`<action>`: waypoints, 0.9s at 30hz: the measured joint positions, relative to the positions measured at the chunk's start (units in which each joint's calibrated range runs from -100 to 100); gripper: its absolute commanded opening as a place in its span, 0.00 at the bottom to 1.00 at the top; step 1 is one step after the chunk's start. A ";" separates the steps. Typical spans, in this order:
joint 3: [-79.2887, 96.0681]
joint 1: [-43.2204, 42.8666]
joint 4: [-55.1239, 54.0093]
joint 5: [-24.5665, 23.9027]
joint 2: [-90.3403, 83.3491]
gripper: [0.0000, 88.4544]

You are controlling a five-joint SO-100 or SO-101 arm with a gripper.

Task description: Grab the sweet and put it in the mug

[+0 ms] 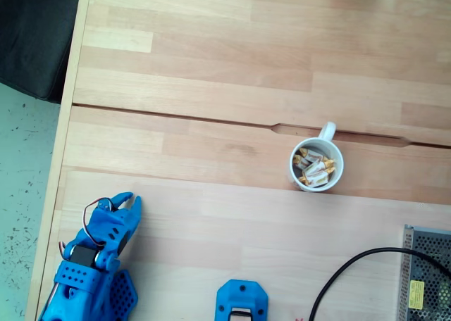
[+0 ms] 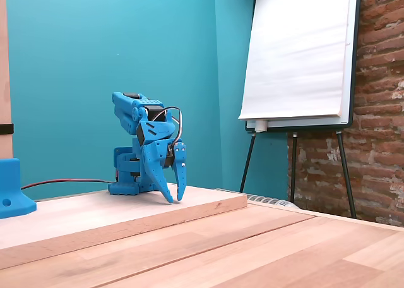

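Tool point(image 2: 176, 199) folded low at surface point(image 1: 211, 222) edge, tips pointing down, just above wood, fingers nearly together, gripping nothing; same blue tool point(image 1: 131, 203) at lower left in a fixed view. Mug point(image 1: 296, 167) well apart, upright, handle toward far side. Several wrapped sweets inside mug, sweet point(image 1: 317, 170) among them. Black cable point(image 1: 352, 265) and metal mesh box point(image 1: 426, 272) at lower right.
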 measured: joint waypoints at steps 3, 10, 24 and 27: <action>0.00 0.00 0.00 -0.24 0.00 0.05; 0.00 0.00 0.00 -0.39 0.00 0.05; 0.00 0.44 0.00 -0.10 0.00 0.05; 0.00 0.44 0.00 -0.10 0.00 0.05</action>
